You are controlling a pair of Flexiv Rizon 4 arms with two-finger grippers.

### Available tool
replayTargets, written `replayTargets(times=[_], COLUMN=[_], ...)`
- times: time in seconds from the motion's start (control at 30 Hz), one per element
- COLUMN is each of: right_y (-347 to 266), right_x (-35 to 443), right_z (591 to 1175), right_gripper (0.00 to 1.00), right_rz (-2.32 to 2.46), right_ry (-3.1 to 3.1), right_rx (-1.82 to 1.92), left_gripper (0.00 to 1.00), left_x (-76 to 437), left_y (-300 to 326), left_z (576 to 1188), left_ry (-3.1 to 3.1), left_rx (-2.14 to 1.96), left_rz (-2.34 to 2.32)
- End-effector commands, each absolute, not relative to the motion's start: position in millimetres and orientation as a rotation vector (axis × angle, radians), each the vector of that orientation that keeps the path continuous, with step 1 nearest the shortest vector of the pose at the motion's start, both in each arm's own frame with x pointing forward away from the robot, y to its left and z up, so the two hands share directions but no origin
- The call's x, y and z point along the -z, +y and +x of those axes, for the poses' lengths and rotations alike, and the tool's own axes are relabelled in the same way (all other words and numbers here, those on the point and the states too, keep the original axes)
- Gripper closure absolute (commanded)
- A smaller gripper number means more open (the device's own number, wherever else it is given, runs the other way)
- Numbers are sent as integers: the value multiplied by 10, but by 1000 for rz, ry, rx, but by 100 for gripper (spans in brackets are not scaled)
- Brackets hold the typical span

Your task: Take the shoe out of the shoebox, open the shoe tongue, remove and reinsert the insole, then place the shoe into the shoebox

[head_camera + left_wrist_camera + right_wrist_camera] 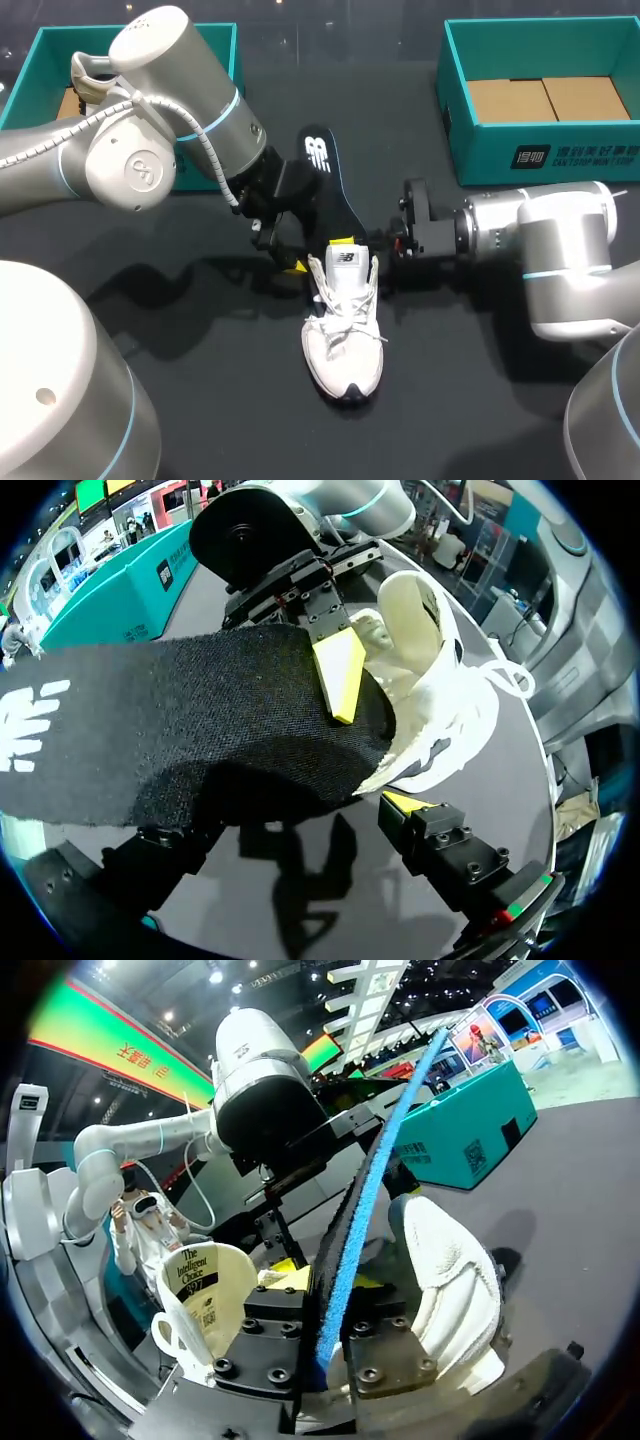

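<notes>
- The shoe (343, 335) is out and stands on the table (220, 390), toe nearest and tongue (345, 262) pulled up. I'd say steps 1 and 2 are done.
- The left claw (282, 250) sits just beside the shoe's heel, jaws wide apart, gripping nothing I can see. 1 tip shows by the shoe's side and the other is hidden under the insole.
- The right claw (328, 1285) is clamped on the insole (322, 165) near its front end, 1 finger on each face.
- The insole slants up from the shoe's mouth, front end at the opening and heel end in the air. I cannot tell whether it is coming out or going back in.
- What's left, by my guess: seat the insole flat, then box the shoe.
- 2 open boxes stand at the far corners, the left box (40, 50) and the right box (480, 150), both well apart from the shoe.
</notes>
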State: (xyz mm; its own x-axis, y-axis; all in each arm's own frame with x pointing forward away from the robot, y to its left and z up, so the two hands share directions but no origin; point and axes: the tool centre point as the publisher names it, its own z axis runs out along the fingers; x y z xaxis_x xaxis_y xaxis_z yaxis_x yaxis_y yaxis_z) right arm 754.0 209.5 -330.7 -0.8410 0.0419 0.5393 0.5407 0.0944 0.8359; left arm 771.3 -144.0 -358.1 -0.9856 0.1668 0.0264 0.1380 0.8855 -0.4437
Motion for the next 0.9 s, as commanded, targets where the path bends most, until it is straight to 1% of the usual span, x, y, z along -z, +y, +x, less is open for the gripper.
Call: replayTargets(times=[0.03,0.33,0.67,0.9], right_y=[2100,2117,2041,2035], right_x=[3315,3342,3676,3713], right_z=[7576,7605,7351,7182], right_gripper=[100,100,100,100], right_rz=[-586,-588,-631,-624], right_ry=[-1997,-2018,-1978,-1993], right_rx=[1793,1764,1757,1767], left_gripper=[0,0,0,0], left_x=[3583,3583,3583,3583], left_y=[-1440,-1440,-1440,-1440], left_z=[7712,7712,7712,7712], left_ry=[-2989,-2989,-2989,-2989], left_rx=[-694,-694,-694,-694], left_rz=[-243,-243,-243,-243])
